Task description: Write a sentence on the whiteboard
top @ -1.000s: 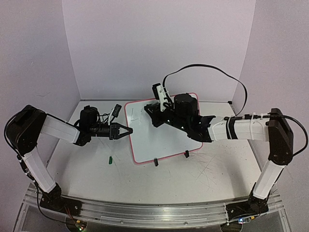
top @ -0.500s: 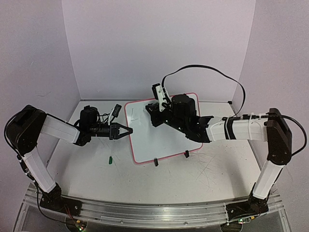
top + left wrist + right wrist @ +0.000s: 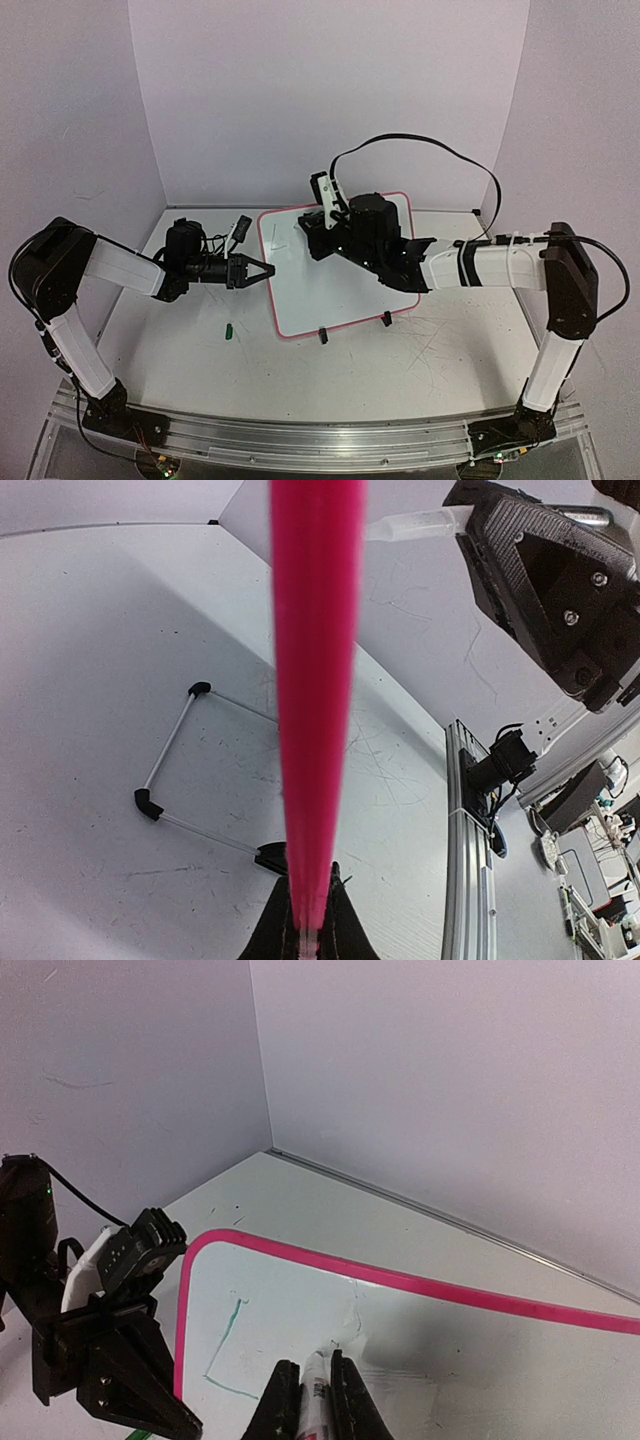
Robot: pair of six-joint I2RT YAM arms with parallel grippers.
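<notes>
The whiteboard [image 3: 335, 295], white with a pink-red frame, stands tilted on two black clip feet [image 3: 322, 336] at the table's middle. My left gripper [image 3: 262, 270] is shut on its left frame edge, which fills the left wrist view as a blurred pink bar [image 3: 312, 680]. My right gripper [image 3: 316, 238] is shut on a white marker [image 3: 316, 1392] whose tip meets the board [image 3: 470, 1360] near its top. Of the sentence only a green "L" [image 3: 222, 1350] shows, at the board's upper left. My left gripper [image 3: 110, 1360] appears at the right wrist view's left.
A small green marker cap [image 3: 228, 330] lies on the table left of the board. Lilac walls close in the back and both sides. A metal rail [image 3: 320, 440] runs along the near edge. The right arm's black cable [image 3: 420, 140] loops above the board.
My right gripper with the marker has shifted slightly left and toward the back over the board's top. My left gripper and the board have not moved.
</notes>
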